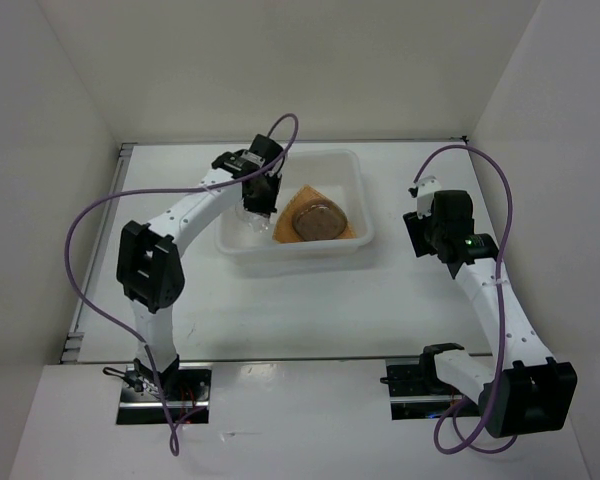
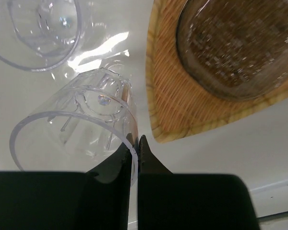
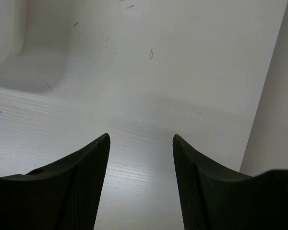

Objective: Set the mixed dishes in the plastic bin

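Closest to the lens, the left fingers (image 2: pixel 146 165) are pressed together on the rim of a clear ribbed cup (image 2: pixel 81 120), one finger inside the mouth and one outside, so only a thin strip of wall is pinched. The cup is tilted, mouth towards the wrist camera, at the left end of the plastic bin (image 1: pixel 290 262). Whether its side touches the bin floor I cannot tell. The right fingers (image 3: pixel 93 177) stand apart with nothing between them, over bare counter (image 1: pixel 310 320) beside the bin's right wall.

The likely trouble is in letting go. A smooth round cup released at a tilt could roll into the second cup (image 2: pixel 38 28) just beyond it, or tip against the edge of the woven fan-shaped plate (image 2: pixel 182 112) close on its right. Such a narrow pinch may also let the cup swing or slip early. A hard squeeze could flex or crack the thin plastic. If the rim clings to a finger as the arm rises, the cup might be dragged up with it.

The cup is colourless and glossy, with fine vertical ribs and bright glare. A glossy brown bowl (image 2: pixel 235 48) lies on the tan weave, and anything beneath it is hidden.
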Robot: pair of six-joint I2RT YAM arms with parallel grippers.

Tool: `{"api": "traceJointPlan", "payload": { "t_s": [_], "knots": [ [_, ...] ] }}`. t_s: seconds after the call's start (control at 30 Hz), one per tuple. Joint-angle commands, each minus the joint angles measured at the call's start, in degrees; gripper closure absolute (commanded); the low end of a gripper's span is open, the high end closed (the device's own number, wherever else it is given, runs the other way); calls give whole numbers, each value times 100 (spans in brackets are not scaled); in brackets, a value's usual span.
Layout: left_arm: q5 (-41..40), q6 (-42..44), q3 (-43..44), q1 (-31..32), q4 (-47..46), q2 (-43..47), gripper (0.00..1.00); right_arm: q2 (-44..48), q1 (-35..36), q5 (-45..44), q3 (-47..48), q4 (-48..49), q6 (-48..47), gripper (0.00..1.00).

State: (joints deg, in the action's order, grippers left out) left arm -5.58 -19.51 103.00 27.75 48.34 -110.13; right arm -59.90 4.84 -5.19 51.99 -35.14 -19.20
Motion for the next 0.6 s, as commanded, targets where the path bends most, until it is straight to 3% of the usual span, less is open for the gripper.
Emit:
{"api": "traceJointPlan", "payload": {
  "t_s": [0.0,0.27,0.4,0.57],
  "knots": [
    [-531,70,-60,-6,98,97,100,-4,-18,-17,-31,200,-22,39],
    [-654,70,-245,-6,-79,-245,100,-4,-18,-17,-31,200,-22,39],
    [-462,70,-298,-6,-201,-483,90,-4,-18,-70,-31,200,-22,39],
    [-461,70,-360,-6,-325,-650,90,-4,-18,-122,-31,200,-22,39]
  ]
}}
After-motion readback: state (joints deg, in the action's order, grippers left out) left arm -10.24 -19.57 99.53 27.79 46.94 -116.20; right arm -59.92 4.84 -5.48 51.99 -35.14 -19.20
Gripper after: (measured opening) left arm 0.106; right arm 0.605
